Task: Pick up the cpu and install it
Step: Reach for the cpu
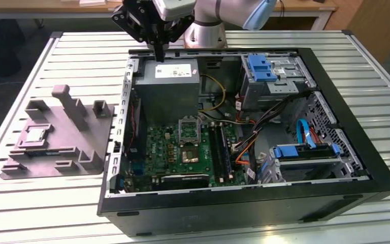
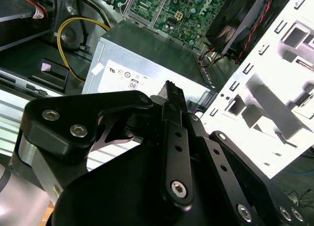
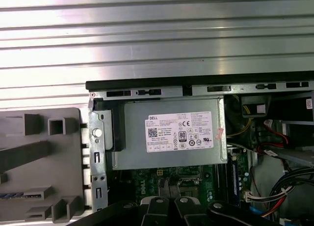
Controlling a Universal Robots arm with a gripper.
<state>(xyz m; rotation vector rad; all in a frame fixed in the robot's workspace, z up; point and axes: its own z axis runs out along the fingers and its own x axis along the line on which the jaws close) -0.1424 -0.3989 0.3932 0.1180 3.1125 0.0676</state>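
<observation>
The cpu (image 1: 36, 134) is a small pale square lying flat in a recess of the grey-purple fixture (image 1: 63, 142), on the table to the exterior view's left of the open computer case. My gripper (image 1: 160, 56) hangs shut and empty over the case's far edge, just above the grey power supply box (image 1: 168, 86), well away from the cpu. Its closed fingertips (image 2: 174, 91) point down at that box (image 2: 147, 64) in the second wrist view. The dark square socket (image 1: 189, 154) with its raised metal frame (image 1: 188, 126) sits on the green motherboard.
The black case wall (image 1: 249, 203) rims the motherboard, with drive bays carrying blue clips (image 1: 259, 67) and cable bundles (image 1: 269, 122) on the exterior view's right. The fixture (image 3: 39, 157) has several upright posts. The slatted metal table (image 1: 79, 56) surrounds everything.
</observation>
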